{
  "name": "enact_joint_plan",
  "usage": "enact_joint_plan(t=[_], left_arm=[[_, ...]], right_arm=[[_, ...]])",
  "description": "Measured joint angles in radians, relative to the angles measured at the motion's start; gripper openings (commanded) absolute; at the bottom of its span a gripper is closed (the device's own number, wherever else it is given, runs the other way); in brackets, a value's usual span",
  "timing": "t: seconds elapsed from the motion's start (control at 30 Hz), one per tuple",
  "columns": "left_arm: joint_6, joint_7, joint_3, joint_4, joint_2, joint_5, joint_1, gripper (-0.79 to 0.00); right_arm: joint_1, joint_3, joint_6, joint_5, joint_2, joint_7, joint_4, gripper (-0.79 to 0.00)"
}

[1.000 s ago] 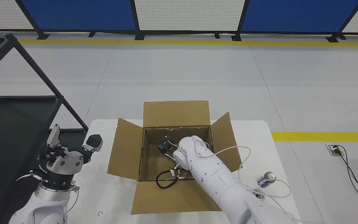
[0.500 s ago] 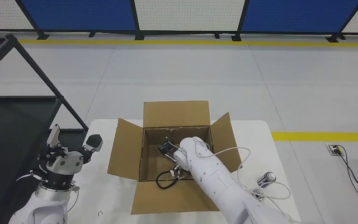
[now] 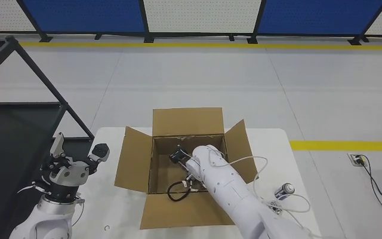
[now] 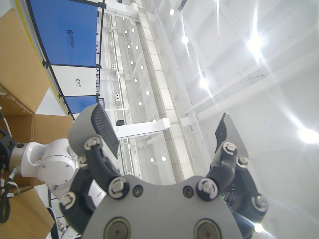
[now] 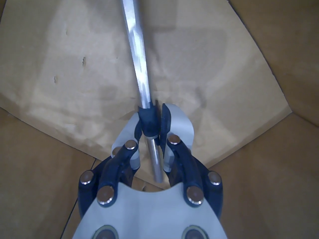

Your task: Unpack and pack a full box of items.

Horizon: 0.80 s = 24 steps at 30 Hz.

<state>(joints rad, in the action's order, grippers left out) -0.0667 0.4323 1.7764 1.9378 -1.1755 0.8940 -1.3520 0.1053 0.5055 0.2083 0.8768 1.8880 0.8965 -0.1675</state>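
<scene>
The cardboard box (image 3: 135, 168) stands open on the white desk (image 3: 113, 210), all four flaps folded outward. The right arm (image 3: 222, 186) extends from the near side down into the box interior. In the right wrist view, the right tool (image 5: 153, 118) is narrow and clamped on a metal rod (image 5: 135, 41); the fingers (image 5: 145, 123) grip a dark sleeve fitted on the rod. The rod runs on from the grip over the brown box floor (image 5: 74, 50), and a short end protrudes back between the tool's linkages. Whether the far end of the rod touches the floor cannot be determined. A black cable (image 3: 174, 192) forms a loop beside the arm, over the front edge of the box. The left tool (image 3: 79, 153) is positioned off the left side of the desk, well apart from the box, and points upward toward the ceiling. Its fingers (image 4: 104, 125) are spread wide with nothing between them. A small can (image 3: 285, 191) lies on the desk to the right of the box, just beside the arm's white cable.
</scene>
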Motion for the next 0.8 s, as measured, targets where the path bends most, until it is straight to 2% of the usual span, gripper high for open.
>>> enact_joint_plan(t=[0.3, 0.57, 0.8], left_arm=[[0.0, 0.0, 0.0, 0.0, 0.0, 0.0, 0.0, 0.0], [0.0, 0.0, 0.0, 0.0, 0.0, 0.0, 0.0, 0.0], [0.0, 0.0, 0.0, 0.0, 0.0, 0.0, 0.0, 0.0]], right_arm=[[-0.026, 0.025, 0.017, -0.018, -0.014, -0.038, 0.014, -0.785], [-0.041, 0.047, 0.078, -0.033, -0.034, -0.063, 0.014, -0.785], [-0.037, 0.054, 0.076, -0.025, -0.044, -0.07, -0.004, -0.785]])
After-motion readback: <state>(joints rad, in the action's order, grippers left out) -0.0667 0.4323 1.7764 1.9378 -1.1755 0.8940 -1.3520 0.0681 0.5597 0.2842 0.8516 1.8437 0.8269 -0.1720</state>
